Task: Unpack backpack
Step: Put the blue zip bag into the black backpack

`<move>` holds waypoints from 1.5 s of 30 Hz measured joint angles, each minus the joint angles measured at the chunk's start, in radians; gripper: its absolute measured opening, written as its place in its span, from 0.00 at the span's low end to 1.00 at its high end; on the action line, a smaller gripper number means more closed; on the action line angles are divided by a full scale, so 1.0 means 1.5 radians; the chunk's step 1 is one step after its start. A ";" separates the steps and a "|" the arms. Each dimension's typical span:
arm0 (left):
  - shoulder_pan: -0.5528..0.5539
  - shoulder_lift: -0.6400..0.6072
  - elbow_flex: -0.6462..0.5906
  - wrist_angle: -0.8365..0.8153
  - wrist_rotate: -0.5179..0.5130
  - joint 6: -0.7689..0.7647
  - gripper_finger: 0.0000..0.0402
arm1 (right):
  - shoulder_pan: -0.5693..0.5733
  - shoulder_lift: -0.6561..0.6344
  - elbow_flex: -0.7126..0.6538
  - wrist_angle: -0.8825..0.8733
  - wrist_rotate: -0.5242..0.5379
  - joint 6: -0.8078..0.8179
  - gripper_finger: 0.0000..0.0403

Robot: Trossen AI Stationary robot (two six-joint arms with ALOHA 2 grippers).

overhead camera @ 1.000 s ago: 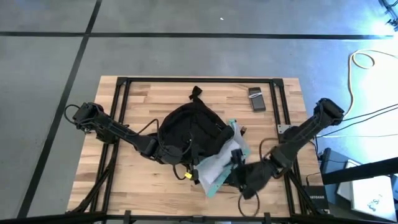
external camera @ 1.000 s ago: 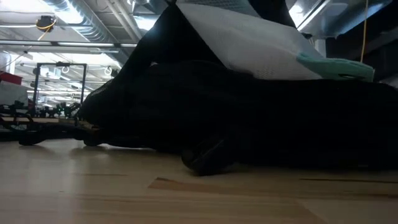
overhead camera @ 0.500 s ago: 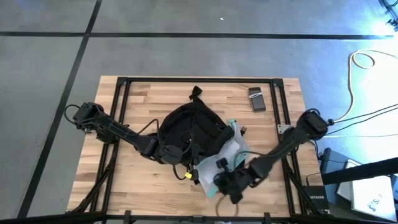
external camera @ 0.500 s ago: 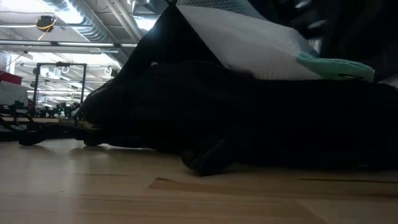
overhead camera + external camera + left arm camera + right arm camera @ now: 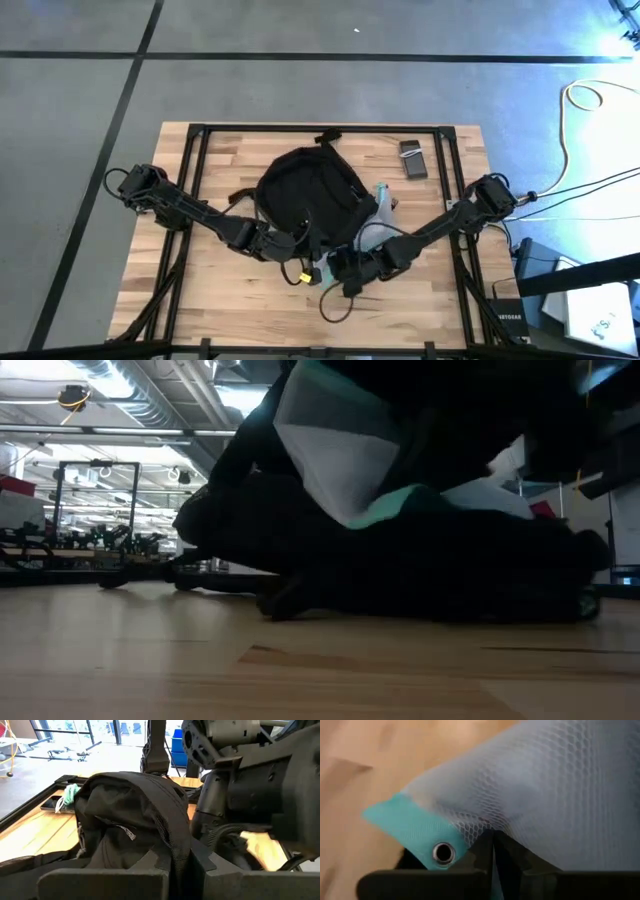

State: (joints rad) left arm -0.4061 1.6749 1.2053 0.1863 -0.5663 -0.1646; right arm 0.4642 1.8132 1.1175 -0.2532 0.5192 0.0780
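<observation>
The black backpack (image 5: 305,198) lies mid-table, its long axis running from my grippers to its top loop at the far edge. My left gripper (image 5: 283,243) pinches its fabric; my right gripper (image 5: 338,267) pinches the mesh pouch (image 5: 560,795).

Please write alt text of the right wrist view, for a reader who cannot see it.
The right gripper is shut on a translucent mesh pouch with a teal edge, close to the camera. A metal eyelet sits in the teal corner, above blurred wooden table.
</observation>
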 joint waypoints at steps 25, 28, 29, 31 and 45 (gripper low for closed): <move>0.000 0.000 0.000 -0.013 0.007 -0.013 0.01 | -0.043 0.076 0.001 0.035 0.253 0.013 0.00; 0.000 0.000 0.000 -0.008 0.007 -0.013 0.01 | -0.025 0.065 -0.001 0.065 0.326 0.015 0.00; 0.000 0.000 0.000 -0.007 0.006 -0.013 0.01 | -0.018 0.062 -0.001 0.086 0.342 0.015 0.00; -0.001 -0.002 0.001 -0.003 0.007 -0.016 0.01 | -0.011 0.059 -0.001 0.124 0.346 0.014 0.00; -0.001 0.000 0.001 -0.037 0.009 -0.033 0.01 | 0.080 -0.052 0.001 0.032 0.246 0.007 0.01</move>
State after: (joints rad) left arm -0.4076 1.6744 1.2065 0.1312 -0.5521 -0.2134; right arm 0.5838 1.7356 1.1183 -0.2058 0.8885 0.0890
